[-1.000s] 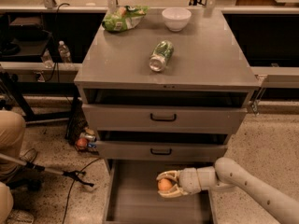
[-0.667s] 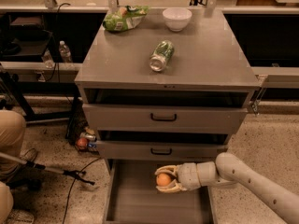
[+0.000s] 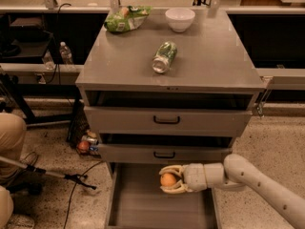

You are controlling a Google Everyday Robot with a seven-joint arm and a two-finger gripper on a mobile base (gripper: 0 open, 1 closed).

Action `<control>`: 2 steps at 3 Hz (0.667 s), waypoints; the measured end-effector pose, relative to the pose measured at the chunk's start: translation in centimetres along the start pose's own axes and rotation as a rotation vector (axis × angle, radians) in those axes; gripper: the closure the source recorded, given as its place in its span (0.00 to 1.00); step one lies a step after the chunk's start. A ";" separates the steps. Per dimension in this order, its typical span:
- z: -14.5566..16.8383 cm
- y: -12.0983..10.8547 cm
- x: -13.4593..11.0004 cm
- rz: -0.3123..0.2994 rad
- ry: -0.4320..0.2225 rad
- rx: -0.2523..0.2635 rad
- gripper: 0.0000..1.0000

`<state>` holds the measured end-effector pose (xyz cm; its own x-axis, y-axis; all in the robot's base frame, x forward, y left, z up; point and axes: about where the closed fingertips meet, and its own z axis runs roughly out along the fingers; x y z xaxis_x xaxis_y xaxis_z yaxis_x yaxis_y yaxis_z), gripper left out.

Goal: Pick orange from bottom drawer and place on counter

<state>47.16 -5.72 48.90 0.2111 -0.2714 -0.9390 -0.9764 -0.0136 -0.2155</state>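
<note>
The orange (image 3: 167,179) is small and round and sits between the pale fingers (image 3: 172,169) of my gripper (image 3: 167,180), which is shut on it. The gripper holds it well above the floor of the open bottom drawer (image 3: 143,204), close under the front of the middle drawer. My arm (image 3: 257,180) comes in from the lower right. The counter (image 3: 133,66) is the flat grey cabinet top above.
On the counter lie a green can (image 3: 164,57) on its side, a white bowl (image 3: 179,18) and a green bag (image 3: 126,18). Two drawers with black handles (image 3: 167,120) sit above the gripper. A small dark-red round object (image 3: 83,147) lies on the floor at left.
My gripper with the orange has risen slightly, nearer the middle drawer's front.
</note>
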 end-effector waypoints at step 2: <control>-2.8 -2.6 -6.2 -0.093 -0.040 0.069 1.00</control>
<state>48.27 -6.72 56.00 0.3033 -0.2333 -0.9239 -0.9475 0.0294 -0.3185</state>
